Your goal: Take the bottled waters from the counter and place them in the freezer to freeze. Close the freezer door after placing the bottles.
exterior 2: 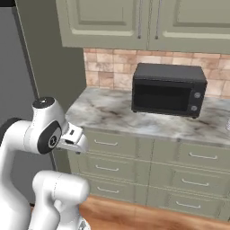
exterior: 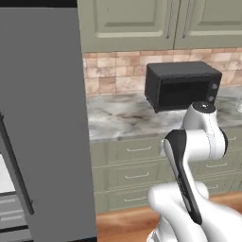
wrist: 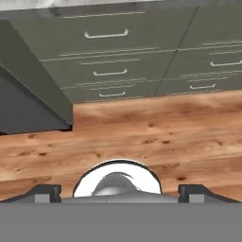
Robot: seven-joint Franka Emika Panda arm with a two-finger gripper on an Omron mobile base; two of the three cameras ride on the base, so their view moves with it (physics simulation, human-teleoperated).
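Gripper (wrist: 118, 191) points down at the wood floor (wrist: 156, 132) in the hand view. Its two dark finger tips (wrist: 47, 191) sit far apart at the bottom corners, released, nothing between them.

Counter (exterior: 123, 118) runs across mid frame in the left base view, marbled grey-white, bare on its left part. A black microwave (exterior: 182, 85) stands on it right of centre, against the tile backsplash (exterior: 113, 71). In the right base view the microwave (exterior 2: 168, 90) is at centre right on the counter (exterior 2: 108, 112). Bottles: cannot make any out; a pale blur at the right edge of both base views is too small to tell.

Olive drawers (exterior: 137, 165) lie under the counter, with pale upper cabinets (exterior: 132, 23) across the top of the frame.

A large grey fridge panel (exterior: 45, 123) fills the left of the left base view, with a dark bar handle (exterior: 16, 165) slanting at lower left; white shelf edges show at far lower left.

Arm (exterior: 194, 151) folded at lower right of the left base view, at lower left of the right base view.
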